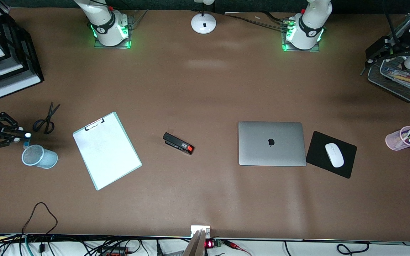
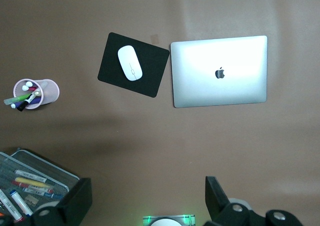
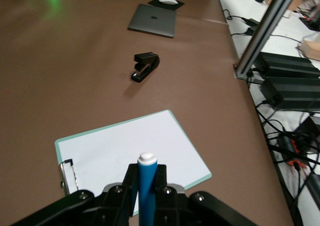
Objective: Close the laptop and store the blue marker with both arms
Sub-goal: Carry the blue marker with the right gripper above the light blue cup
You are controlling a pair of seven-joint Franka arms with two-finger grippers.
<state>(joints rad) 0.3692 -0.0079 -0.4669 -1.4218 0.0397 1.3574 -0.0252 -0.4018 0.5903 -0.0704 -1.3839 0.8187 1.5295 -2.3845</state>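
The laptop is seen closed beside the mouse pad, the blue marker is clamped by the right gripper above the mesh cup, and the left gripper is held open over bare tabletop.

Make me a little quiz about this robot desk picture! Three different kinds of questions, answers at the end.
1. True or false: the laptop is open.
2. What is the right gripper holding? A) scissors B) the blue marker C) stapler
3. Fill in: the white mouse lies on a black ____.

Key: 1 false, its lid is shut. 2 B, over the mesh cup. 3 mouse pad. Bonus: the left gripper hangs open above bare tabletop.
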